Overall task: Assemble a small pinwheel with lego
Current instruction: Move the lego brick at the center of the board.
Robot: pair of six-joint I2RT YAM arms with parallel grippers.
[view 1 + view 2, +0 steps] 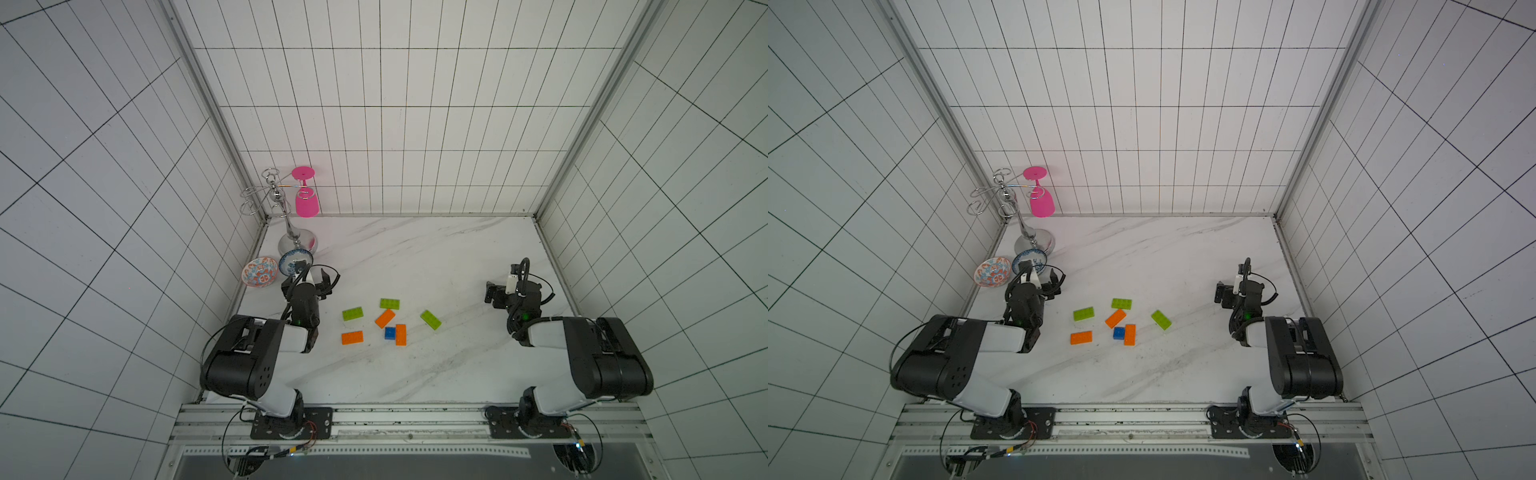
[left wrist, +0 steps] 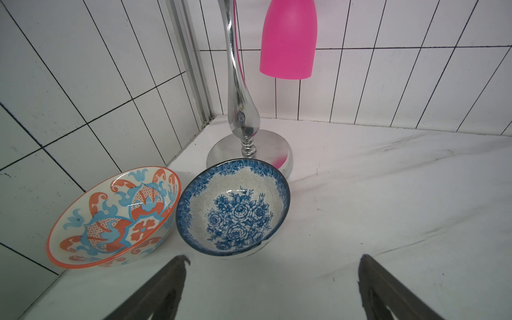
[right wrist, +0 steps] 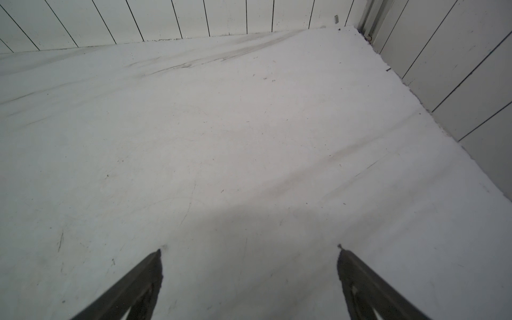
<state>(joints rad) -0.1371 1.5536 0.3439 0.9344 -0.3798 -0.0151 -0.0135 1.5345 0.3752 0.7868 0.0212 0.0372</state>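
Left gripper (image 2: 273, 257) wide, facing blue bowl (image 2: 285, 194)

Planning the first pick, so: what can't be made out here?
- Whether the blue brick is joined to the orange brick beside it: too small in both top views; neither wrist view shows bricks.
- Blue floral bowl: partly hidden by the left arm in both top views.
- Pink glass: stem cut off by the left wrist view's edge.

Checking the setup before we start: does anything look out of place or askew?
The orange-patterned bowl sits tilted by the wall, beside the blue bowl. Nothing else stands out.
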